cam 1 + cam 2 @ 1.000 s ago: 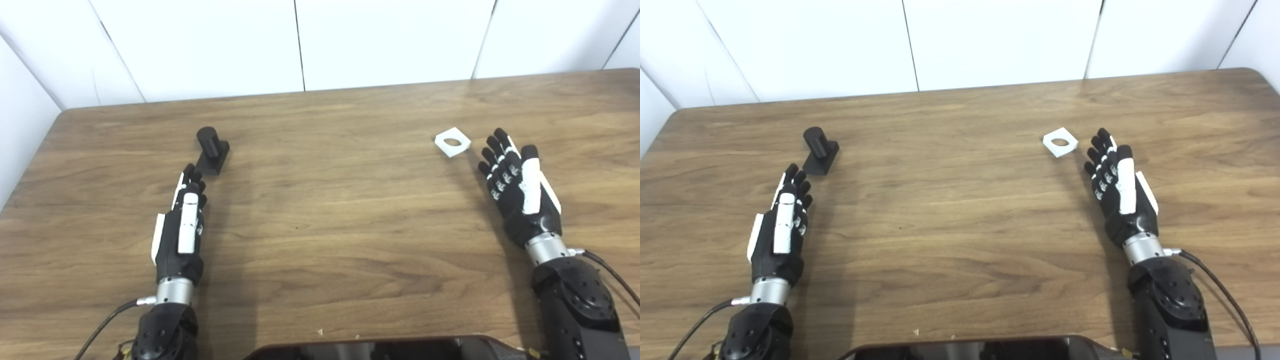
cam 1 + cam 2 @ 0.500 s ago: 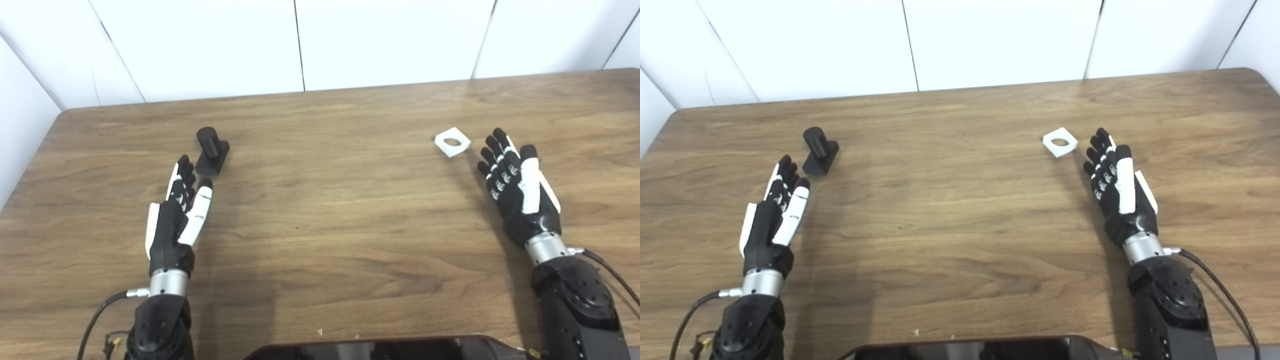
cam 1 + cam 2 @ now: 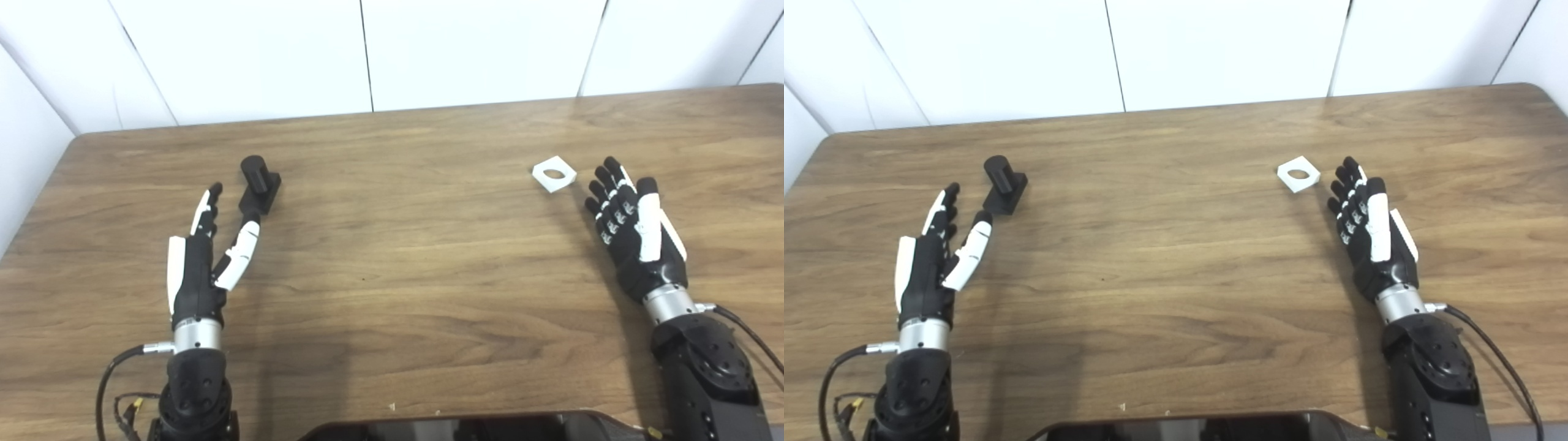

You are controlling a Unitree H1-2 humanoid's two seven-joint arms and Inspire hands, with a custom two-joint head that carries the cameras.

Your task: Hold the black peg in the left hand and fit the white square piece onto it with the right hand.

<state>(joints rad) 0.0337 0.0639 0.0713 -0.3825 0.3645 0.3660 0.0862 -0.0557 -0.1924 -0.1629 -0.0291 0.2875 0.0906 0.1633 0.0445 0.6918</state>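
Note:
The black peg (image 3: 259,184), a short cylinder on a square base, lies on the wooden table at the left. Just below and left of it is my left hand (image 3: 205,254), open, with the thumb spread toward the peg's base and not touching it. The white square piece (image 3: 554,173) with a round hole lies flat at the right. My right hand (image 3: 634,229) is open, palm up, a short way right of and nearer than the piece, holding nothing.
The wooden table (image 3: 404,245) ends at a white panelled wall along the back. Its left edge runs well away from my left arm. A dark part of my body (image 3: 453,429) shows at the bottom edge.
My left hand has shifted left and turned, and its thumb has spread away from the fingers. The right hand, the peg and the white piece have stayed put.

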